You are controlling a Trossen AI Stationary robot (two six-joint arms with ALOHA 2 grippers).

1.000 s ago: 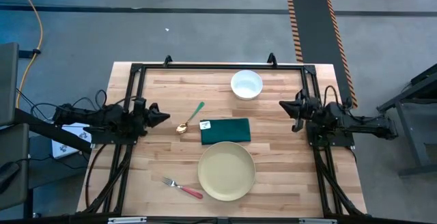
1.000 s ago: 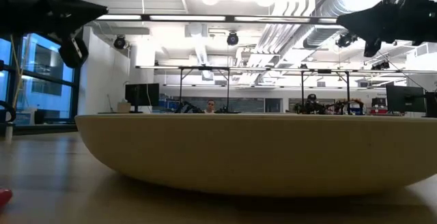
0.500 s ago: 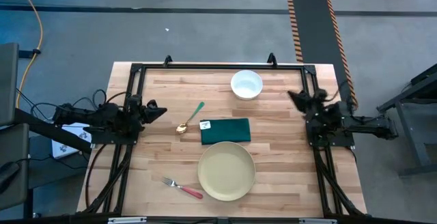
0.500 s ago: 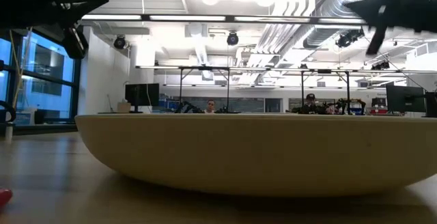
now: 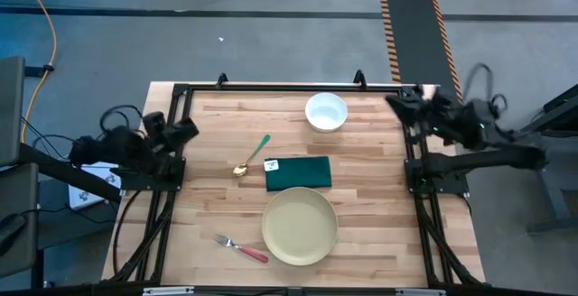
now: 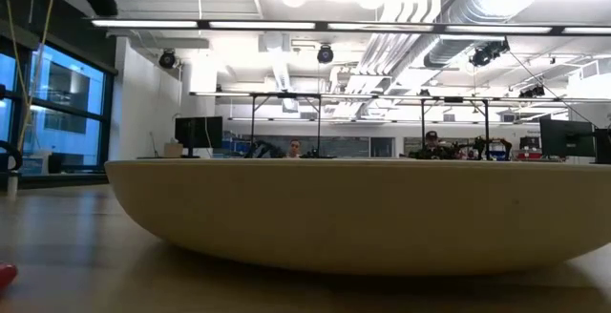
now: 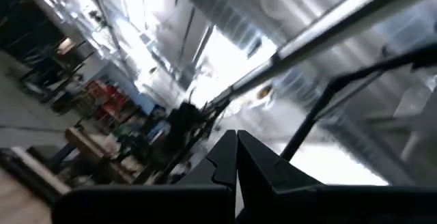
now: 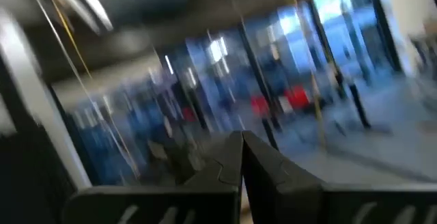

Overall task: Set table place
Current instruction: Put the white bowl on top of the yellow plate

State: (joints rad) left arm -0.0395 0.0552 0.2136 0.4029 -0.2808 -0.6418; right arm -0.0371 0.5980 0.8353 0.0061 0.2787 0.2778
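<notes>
On the wooden table (image 5: 361, 242) a pale yellow plate (image 5: 300, 227) rests on its base near the front edge; it fills the low view (image 6: 353, 213). A dark green folded napkin (image 5: 298, 173) lies flat just behind it. A gold spoon with a green handle (image 5: 252, 156) lies left of the napkin. A pink-handled fork (image 5: 242, 248) lies left of the plate. A white bowl (image 5: 326, 112) stands at the far middle. My left gripper (image 5: 191, 126) is raised at the left edge, shut and empty (image 7: 237, 157). My right gripper (image 5: 394, 100) is raised at the far right, shut and empty (image 8: 242, 157).
A black metal frame (image 5: 289, 89) runs along the table's far, left and right sides, carrying both arm bases. The wood between the tableware is bare. A striped ramp (image 5: 420, 34) lies on the floor beyond the far right corner. People sit at desks far behind (image 6: 434, 143).
Both arms have lifted, and their grippers have risen out of the low view. My right gripper has gone up the most and swung toward the table's far right corner. My left gripper has drawn back toward the left edge and tipped upward. Both stayed shut; the tableware has not moved.
</notes>
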